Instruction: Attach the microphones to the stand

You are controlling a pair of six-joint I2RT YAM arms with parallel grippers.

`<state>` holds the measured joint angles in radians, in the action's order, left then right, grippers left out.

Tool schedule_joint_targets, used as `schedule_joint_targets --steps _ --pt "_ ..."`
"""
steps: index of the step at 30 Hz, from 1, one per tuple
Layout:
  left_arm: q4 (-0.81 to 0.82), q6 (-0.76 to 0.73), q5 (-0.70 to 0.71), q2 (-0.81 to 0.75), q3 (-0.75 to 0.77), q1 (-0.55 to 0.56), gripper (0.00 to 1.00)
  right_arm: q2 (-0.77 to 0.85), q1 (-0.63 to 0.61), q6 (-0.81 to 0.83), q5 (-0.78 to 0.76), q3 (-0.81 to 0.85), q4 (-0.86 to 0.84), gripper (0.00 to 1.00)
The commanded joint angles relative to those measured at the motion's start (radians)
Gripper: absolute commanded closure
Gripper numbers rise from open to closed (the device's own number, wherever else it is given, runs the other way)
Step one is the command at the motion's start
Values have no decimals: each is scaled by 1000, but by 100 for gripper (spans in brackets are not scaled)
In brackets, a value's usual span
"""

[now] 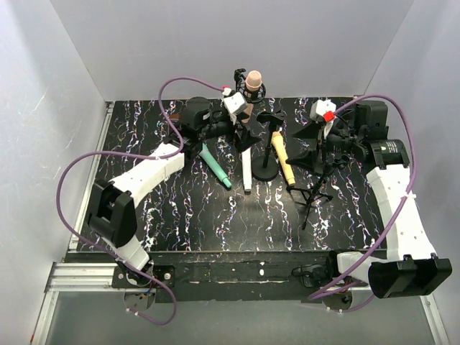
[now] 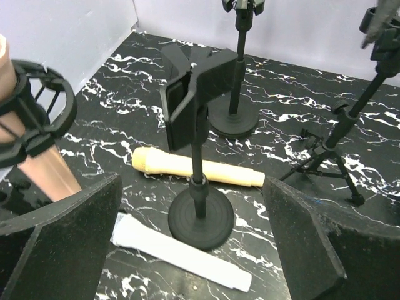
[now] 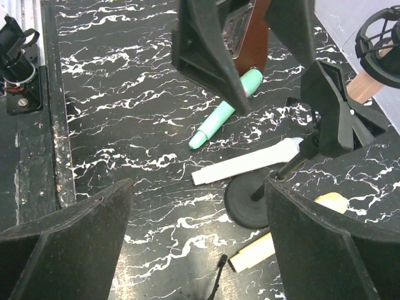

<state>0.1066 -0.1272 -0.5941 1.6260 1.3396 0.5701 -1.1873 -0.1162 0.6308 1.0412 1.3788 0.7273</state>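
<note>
Left gripper (image 2: 192, 187) and right gripper (image 3: 199, 187) gape empty; slim white microphone (image 1: 246, 172) and slim yellow microphone (image 1: 283, 162) flank the black round-based stand (image 1: 266, 172).

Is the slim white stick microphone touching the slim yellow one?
Apart: the left wrist view shows the round black stand base between the white microphone and the yellow microphone.

The table top (image 1: 180, 215) is black with white marble veining and a slight sheen. The yellow microphone (image 2: 194, 169), white microphone (image 2: 181, 253) and teal microphone (image 3: 225, 115) look like smooth matt plastic. The stand (image 2: 201, 219) is matt black, its round base finely grooved. The finger pads (image 2: 62, 244) are black, coarse and grainy. A rail (image 1: 79, 277) at the table's near left corner is bare silvery metal.
</note>
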Motion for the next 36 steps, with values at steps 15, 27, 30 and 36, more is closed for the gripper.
schedule_joint_targets --steps 15,27,30,36 --pt "169 8 -136 155 205 1 27 57 36 -77 92 -67 -42 9" --pt "119 12 -145 193 268 10 66 71 49 -92 109 -92 -57 10" --pt "102 18 -161 192 276 13 85 75 55 -102 117 -92 -60 10" --pt "84 60 -177 149 270 13 100 91 72 -97 106 -81 -37 10"
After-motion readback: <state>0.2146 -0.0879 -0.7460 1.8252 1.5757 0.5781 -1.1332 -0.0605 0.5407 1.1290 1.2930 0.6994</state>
